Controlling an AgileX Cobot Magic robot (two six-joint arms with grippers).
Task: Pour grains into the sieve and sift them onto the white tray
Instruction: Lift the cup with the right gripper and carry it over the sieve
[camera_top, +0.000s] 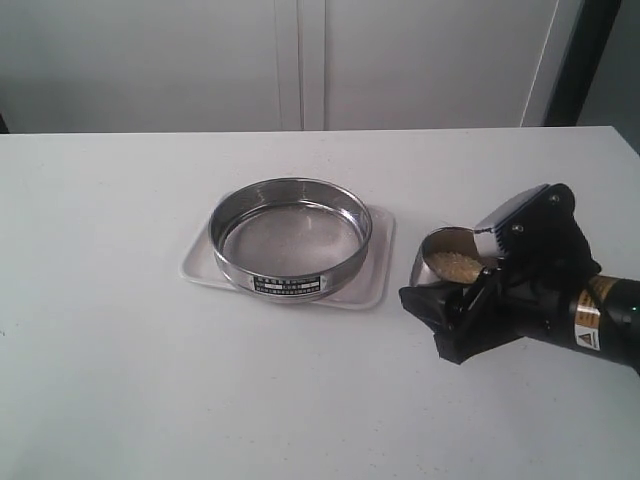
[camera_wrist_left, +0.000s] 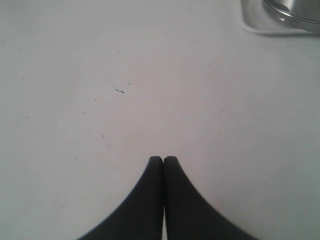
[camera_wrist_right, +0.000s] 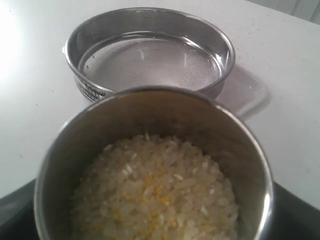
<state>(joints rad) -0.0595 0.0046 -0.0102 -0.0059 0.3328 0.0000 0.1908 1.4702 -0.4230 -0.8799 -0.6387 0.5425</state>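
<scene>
From where I stand, the sieve (camera_top: 340, 264) sits upright near the middle of the white worktop (camera_top: 120, 350), resting inside the white tray (camera_top: 378, 278), whose rim shows on all sides of it; the small label on the sieve's wall faces me. Just to the right of the tray, apart from it, the right end effector (camera_top: 468, 275) is clamped on a small steel cup (camera_top: 428, 270). The cup leans with its mouth turned away from the sieve, and the grains (camera_top: 455, 266) lie heaped inside it. The left arm does not show from here. The left wrist camera shows the left end effector (camera_wrist_left: 163, 160) with its two dark fingertips pressed together and gripping nothing, low over bare worktop. One rounded corner of the tray and a bit of the sieve's steel ring are visible at the far edge of that picture, well away from the fingertips. The right wrist camera looks straight into the cup. The grains there are mostly pale whitish-beige, with a scatter of fine golden-yellow ones near the middle. Dark fingers (camera_wrist_right: 15, 212) flank the cup's sides, and beyond the cup's rim stands the sieve on the tray, its fine mesh bottom plainly visible.
</scene>
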